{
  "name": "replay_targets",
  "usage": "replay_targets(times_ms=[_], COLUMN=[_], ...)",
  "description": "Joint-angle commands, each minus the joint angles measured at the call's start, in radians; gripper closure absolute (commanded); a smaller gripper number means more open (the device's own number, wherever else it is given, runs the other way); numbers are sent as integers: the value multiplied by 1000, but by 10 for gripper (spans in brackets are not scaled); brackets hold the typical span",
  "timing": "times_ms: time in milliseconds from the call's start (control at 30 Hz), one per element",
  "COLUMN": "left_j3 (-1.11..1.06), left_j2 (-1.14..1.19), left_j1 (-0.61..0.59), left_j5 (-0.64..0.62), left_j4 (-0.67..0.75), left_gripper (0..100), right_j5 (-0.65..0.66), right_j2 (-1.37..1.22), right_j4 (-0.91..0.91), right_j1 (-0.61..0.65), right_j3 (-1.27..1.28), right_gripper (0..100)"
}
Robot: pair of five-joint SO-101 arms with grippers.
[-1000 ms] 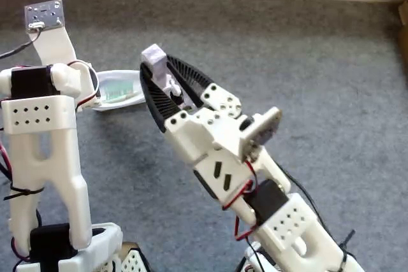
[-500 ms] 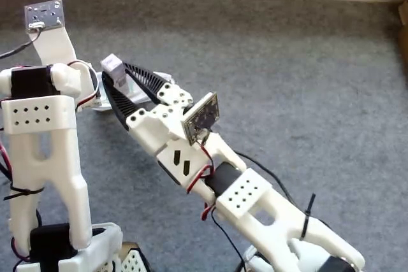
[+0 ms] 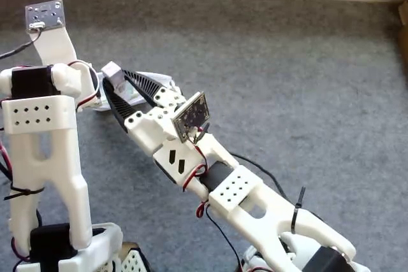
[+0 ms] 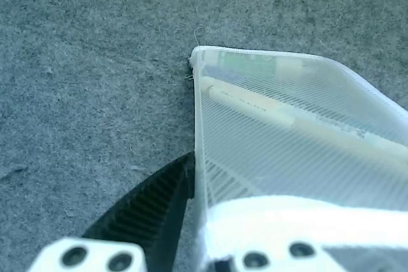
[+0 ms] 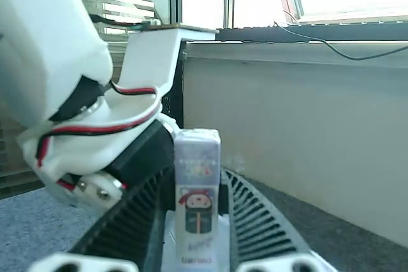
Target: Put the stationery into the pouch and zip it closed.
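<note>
One mesh pouch: lies on the grey worktop, upper left of the high view; pen already inside; one edge clamped in the left gripper, apparently to steady it for loading. One sleeved eraser: upright, pinched in the right gripper, poised over the pouch, probably for dropping in; zipping not yet started.

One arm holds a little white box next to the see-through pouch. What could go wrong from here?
The small white box sits just at the tips of the right gripper, so it might slip out. It is near the left arm holding the translucent mesh pouch; they could bump. I can't tell where the pouch's opening faces, so the box may miss.
</note>
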State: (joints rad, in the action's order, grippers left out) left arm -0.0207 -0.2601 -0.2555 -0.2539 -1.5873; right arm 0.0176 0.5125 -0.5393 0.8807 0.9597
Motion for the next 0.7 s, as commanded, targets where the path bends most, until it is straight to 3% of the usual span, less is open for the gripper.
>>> replay_targets(times_ms=[0,100,567,667], left_j3=[-15,-15,-16,-16], left_j2=[-7,-7,-7,-7], left_j1=[15,15,15,15], left_j5=[5,5,6,6], left_j4=[5,5,5,5], left_gripper=[993,993,993,993], right_j5=[-3,-3,-3,-3], right_j2=[18,19,45,139], right_j4=[-25,-25,-21,58], right_j1=[-7,-5,-15,-27], right_j3=[21,31,38,61], right_gripper=[862,795,800,824])
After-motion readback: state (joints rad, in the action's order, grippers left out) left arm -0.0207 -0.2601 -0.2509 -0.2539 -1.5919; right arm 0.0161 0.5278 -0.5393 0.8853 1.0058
